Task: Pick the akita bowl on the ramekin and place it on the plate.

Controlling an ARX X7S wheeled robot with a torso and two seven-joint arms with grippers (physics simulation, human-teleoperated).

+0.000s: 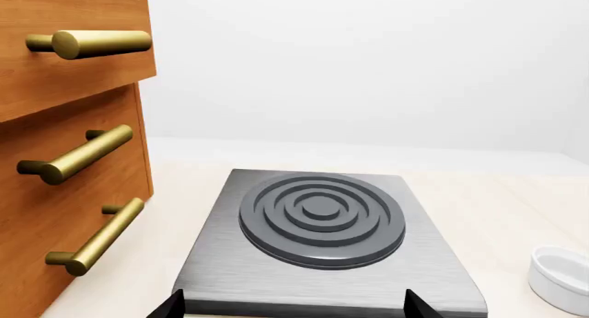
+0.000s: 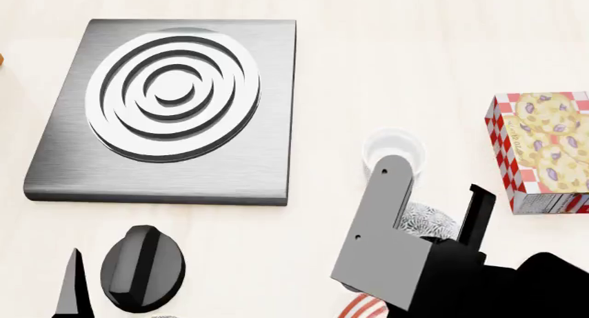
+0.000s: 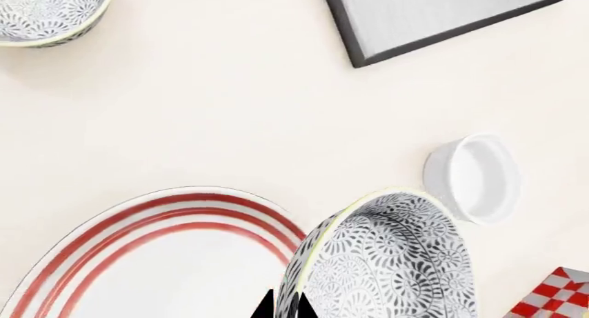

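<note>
My right gripper (image 3: 285, 305) is shut on the rim of the akita bowl (image 3: 387, 263), one finger inside and one outside. The speckled bowl hangs tilted beside the ramekin (image 3: 474, 176), which stands with nothing in it on the counter. In the right wrist view the bowl overlaps the edge of the red-ringed plate (image 3: 175, 263). From the head view the bowl (image 2: 430, 220) shows only partly behind my right arm, just in front of the ramekin (image 2: 394, 152). My left gripper (image 1: 294, 307) is open over the near edge of the stove plate, holding nothing.
A grey stove plate (image 2: 165, 104) with a ringed burner lies at the left. Wooden drawers (image 1: 65, 159) with brass handles stand beside it. A second speckled bowl (image 3: 46, 14) sits apart on the counter. A cookie box (image 2: 543, 152) lies at the right.
</note>
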